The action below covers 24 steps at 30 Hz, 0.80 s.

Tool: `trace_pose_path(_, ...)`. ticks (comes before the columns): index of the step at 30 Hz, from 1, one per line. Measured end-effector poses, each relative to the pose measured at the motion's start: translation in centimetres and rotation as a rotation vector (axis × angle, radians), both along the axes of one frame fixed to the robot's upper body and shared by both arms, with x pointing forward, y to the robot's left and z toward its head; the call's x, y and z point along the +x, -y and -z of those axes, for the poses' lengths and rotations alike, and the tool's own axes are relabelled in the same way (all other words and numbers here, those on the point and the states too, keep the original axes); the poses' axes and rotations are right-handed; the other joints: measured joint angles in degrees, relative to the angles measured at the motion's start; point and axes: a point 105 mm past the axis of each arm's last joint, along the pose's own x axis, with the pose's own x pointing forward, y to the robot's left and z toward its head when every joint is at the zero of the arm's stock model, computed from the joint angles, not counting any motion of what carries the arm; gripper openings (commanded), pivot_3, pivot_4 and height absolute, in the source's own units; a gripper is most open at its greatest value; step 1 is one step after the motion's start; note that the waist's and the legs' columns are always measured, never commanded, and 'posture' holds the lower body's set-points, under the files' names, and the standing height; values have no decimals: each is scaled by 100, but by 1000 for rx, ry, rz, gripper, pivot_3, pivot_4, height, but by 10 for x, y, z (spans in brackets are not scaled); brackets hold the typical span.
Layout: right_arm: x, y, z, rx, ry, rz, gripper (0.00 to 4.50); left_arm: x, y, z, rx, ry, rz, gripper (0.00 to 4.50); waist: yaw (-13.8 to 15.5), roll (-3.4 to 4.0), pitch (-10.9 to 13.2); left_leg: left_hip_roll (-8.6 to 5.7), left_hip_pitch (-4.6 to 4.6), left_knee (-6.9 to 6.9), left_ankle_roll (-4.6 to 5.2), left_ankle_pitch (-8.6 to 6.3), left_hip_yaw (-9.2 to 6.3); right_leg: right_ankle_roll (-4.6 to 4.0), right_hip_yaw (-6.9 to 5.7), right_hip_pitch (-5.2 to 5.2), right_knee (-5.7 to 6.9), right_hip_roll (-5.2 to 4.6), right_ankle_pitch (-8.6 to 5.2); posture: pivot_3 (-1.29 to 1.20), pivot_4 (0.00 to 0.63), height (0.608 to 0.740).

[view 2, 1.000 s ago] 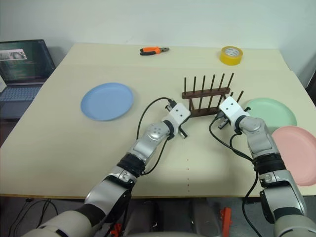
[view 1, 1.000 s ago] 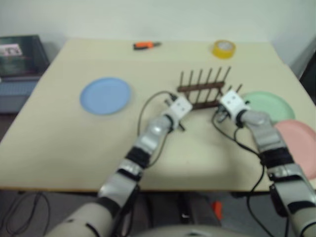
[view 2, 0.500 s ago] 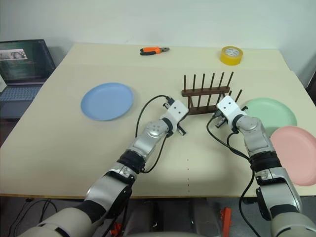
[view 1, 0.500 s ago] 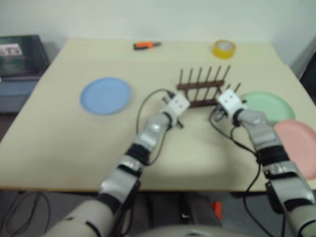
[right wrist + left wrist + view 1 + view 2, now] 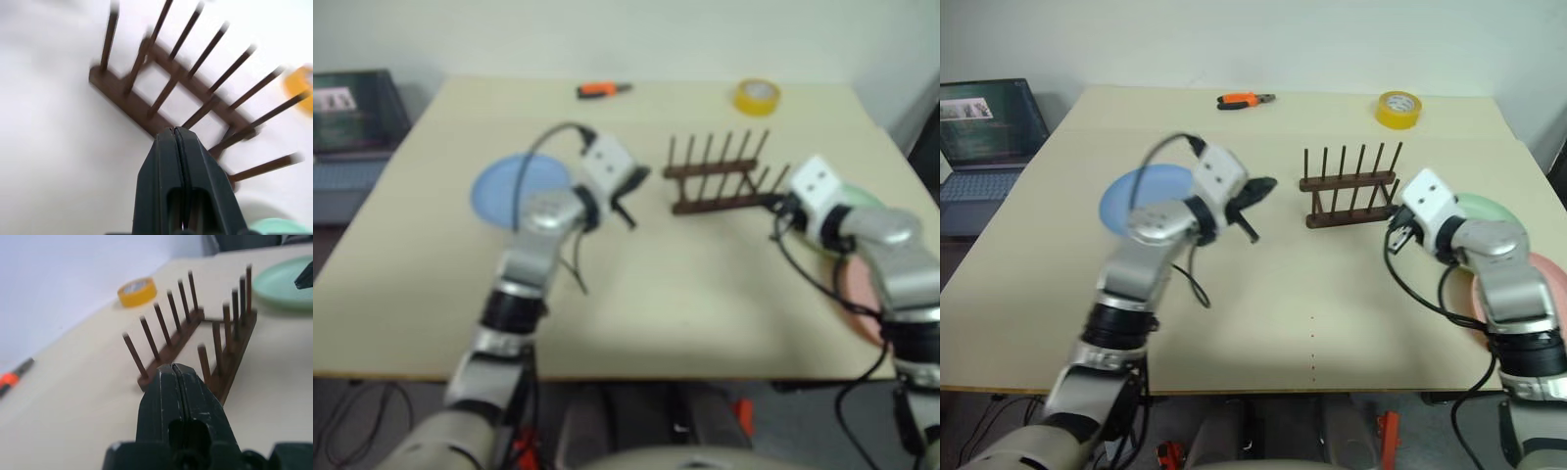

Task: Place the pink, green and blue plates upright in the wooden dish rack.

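Our left gripper is pressed shut on nothing, raised over the table just left of the wooden dish rack. Our right gripper is likewise closed and empty, hanging by the rack's right end. The rack stands bare. The blue plate lies flat behind our left arm; the green plate and the pink plate lie flat at the right, partly hidden by our right arm.

The dish rack is set mid-worktop. One plate lies well to its left, two plates to its right. Behind it, pliers and a tape roll are placed; a laptop stands far left.
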Motion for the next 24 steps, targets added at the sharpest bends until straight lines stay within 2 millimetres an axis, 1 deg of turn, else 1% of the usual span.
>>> trace_pose_path(1, -5, 3, -6, 3, -5, 11, 0, -10, -1, -2, 0, -26, 44, 547, 2, 0, 0, -2, 2, 0, 0, 0, -1, -1, 0, 1, -1, -5, -1, 0, 150, 740)
trace_pose_path(2, -8, 5, -9, 2, -15, 16, 0, -17, -1, -1, -1, -56, 78, 876, 2, 0, 0, -2, 1, 0, 0, 0, -3, -2, 1, 0, -1, -6, -2, 0, 150, 740)
trace_pose_path(5, -15, 16, -14, -1, -43, 57, 624, -37, -5, 10, -13, -185, 172, 1952, 4, -2, 1, -4, -1, 1, 1, 0, -6, -6, 1, -1, -2, -7, -4, 0, 150, 740)
trace_pose_path(6, -17, 23, -14, -2, -55, 81, 903, -43, -7, 13, -16, -227, 200, 2256, 7, -3, 2, -4, -3, 0, 1, 0, -7, -9, 2, -2, -3, -7, -6, 0, 150, 740)
trace_pose_path(7, -20, 31, -14, -4, -68, 112, 1320, -47, -9, 14, -23, -258, 220, 2708, 10, -4, 2, -4, -5, 0, 1, 0, -6, -12, 3, -3, -3, -7, -7, 0, 150, 740)
trace_pose_path(9, -24, 43, -15, -10, -87, 157, 1993, -52, -15, 10, -29, -274, 242, 3385, 16, -5, 3, -3, -6, -1, 1, 0, -10, -16, 3, -3, -3, -6, -10, 0, 150, 740)
trace_pose_path(11, -28, 49, -16, -9, -96, 181, 2743, -54, -18, 6, -41, -278, 258, 4148, 19, -5, 3, -2, -5, -2, 1, 0, -12, -18, 3, -3, -3, -4, -12, 0, 150, 740)
trace_pose_path(12, -34, 53, -15, -8, -109, 198, 3056, -56, -18, 4, -41, -282, 277, 4490, 24, -5, 3, -2, -8, -3, 1, 0, -15, -20, 1, -4, -3, -4, -13, 0, 150, 740)
trace_pose_path(14, -43, 62, -12, -2, -138, 239, 3777, -57, -20, 1, -39, -287, 295, 4500, 30, -6, 4, -2, -8, -5, 1, -1, -15, -22, 0, -4, -5, -3, -15, 0, 150, 740)
trace_pose_path(16, -50, 66, -9, 17, -162, 263, 4493, -56, -22, 1, -37, -293, 301, 4500, 28, -6, 4, -2, -7, -4, 1, -1, -13, -22, 0, -4, -4, -3, -15, 0, 150, 740)
trace_pose_path(20, -63, 75, -5, 51, -193, 352, 4493, -54, -21, 6, -22, -286, 319, 4500, 23, -8, 5, -1, -7, -2, 1, -1, -15, -21, 1, -3, -3, -4, -15, 0, 150, 740)
trace_pose_path(24, -72, 85, 1, 59, -242, 500, 4493, -59, -12, 10, 15, -260, 385, 4500, 23, -8, 5, -2, -7, -3, 1, -1, -14, -22, 3, -3, -4, -6, -15, 0, 150, 740)
